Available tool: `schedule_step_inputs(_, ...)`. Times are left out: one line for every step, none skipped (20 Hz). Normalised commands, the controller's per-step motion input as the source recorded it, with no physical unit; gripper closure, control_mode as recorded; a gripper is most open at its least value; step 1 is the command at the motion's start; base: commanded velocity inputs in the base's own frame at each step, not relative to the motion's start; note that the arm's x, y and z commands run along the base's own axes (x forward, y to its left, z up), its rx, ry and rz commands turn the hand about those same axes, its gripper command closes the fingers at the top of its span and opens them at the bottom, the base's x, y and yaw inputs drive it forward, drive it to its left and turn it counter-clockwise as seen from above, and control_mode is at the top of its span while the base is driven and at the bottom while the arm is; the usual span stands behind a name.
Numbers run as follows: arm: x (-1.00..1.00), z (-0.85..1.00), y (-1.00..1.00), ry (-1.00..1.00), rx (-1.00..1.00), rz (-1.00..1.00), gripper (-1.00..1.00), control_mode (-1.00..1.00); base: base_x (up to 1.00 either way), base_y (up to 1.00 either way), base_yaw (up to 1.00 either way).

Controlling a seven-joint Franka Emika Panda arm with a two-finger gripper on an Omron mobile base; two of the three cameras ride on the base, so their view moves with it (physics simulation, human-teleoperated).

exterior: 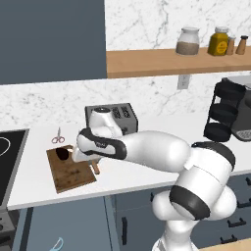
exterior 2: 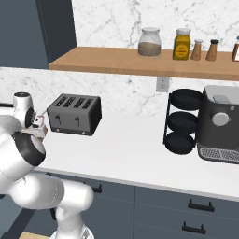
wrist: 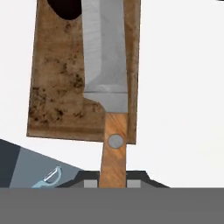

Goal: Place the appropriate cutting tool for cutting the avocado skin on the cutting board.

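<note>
- The pincer (wrist: 113, 183) is clamped tight on the brown handle of the knife (wrist: 109, 87), so the grabbing part looks done.
- Straight ahead of the pincer, the blade is held over the cutting board (wrist: 57, 87); whether it's touching can't be told. Moving it further over the board, lowering it and release are what's left.
- The avocado (wrist: 65, 8) is seen at the board's far end.
- Scissors (exterior: 58, 137) beyond the board get shown from the left base view; a light blue peeler (wrist: 50, 177) is caught by the hand view.
</note>
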Motion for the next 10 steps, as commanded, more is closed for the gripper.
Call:
schedule_step_inputs(0.47, -0.23, 0.49, 0.0, 0.0, -0.03, 1.0, -1.0, 0.0, 0.0, 0.0)
schedule_step_inputs(0.46, -0.26, 0.49, 0.0, 0.0, -0.03, 1.0, -1.0, 0.0, 0.0, 0.0)
schedule_step_inputs(0.43, -0.26, 0.49, 0.0, 0.0, -0.03, 1.0, -1.0, 0.0, 0.0, 0.0)
schedule_step_inputs(0.41, -0.23, 0.49, 0.0, 0.0, -0.02, 1.0, -1.0, 0.0, 0.0, 0.0)
schedule_step_inputs(0.41, -0.24, 0.47, 0.0, 0.0, -0.02, 1.0, -1.0, 0.0, 0.0, 0.0)
schedule_step_inputs(0.39, -0.17, 0.42, 0.0, 0.0, -0.02, 1.0, -1.0, 0.0, 0.0, 0.0)
schedule_step_inputs(0.39, -0.2, 0.4, 0.0, -0.01, -0.03, 1.0, -1.0, 0.0, 0.0, 0.0)
schedule_step_inputs(0.41, -0.14, 0.34, 0.0, 0.0, -0.03, 1.0, -1.0, 0.0, 0.0, 0.0)
schedule_step_inputs(0.39, -0.13, 0.29, 0.0, 0.0, -0.04, 1.0, -1.0, 0.0, 0.0, 0.0)
schedule_step_inputs(0.36, -0.13, 0.29, 0.0, 0.0, -0.04, 1.0, -1.0, 0.0, 0.0, 0.0)
